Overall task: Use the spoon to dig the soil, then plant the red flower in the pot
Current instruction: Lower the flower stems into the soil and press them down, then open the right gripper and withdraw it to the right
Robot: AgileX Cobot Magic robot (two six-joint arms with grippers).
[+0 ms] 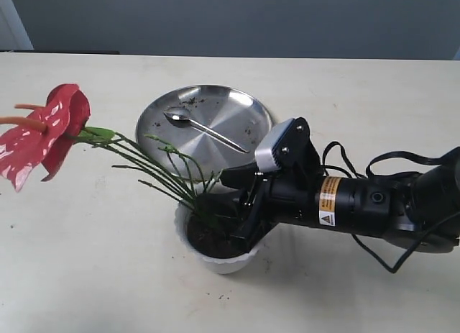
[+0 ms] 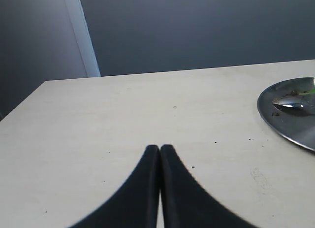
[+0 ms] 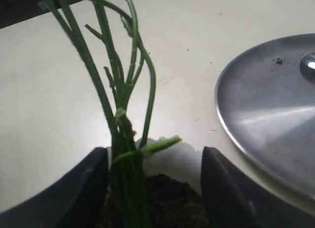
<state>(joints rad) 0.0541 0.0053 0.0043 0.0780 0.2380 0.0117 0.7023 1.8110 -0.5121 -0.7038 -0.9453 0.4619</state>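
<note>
The red flower (image 1: 44, 131) leans far out to the left, its green stems (image 1: 169, 171) running down into the white pot (image 1: 215, 255). Dark soil (image 3: 177, 201) fills the pot around the stem bases (image 3: 129, 183). My right gripper (image 3: 155, 164) hovers over the pot with its jaws partly open; the stems stand between them, close to one finger (image 3: 83, 183), not pinched. The spoon (image 1: 205, 128) lies on the round steel plate (image 1: 237, 110) behind the pot. My left gripper (image 2: 159, 149) is shut and empty over bare table, away from the plate.
The steel plate (image 3: 266, 124) carries a few soil crumbs and sits just behind the pot. Black cables (image 1: 381, 203) trail along the right arm. The pale table (image 1: 86, 261) stretches to the left and front, with a grey wall beyond it.
</note>
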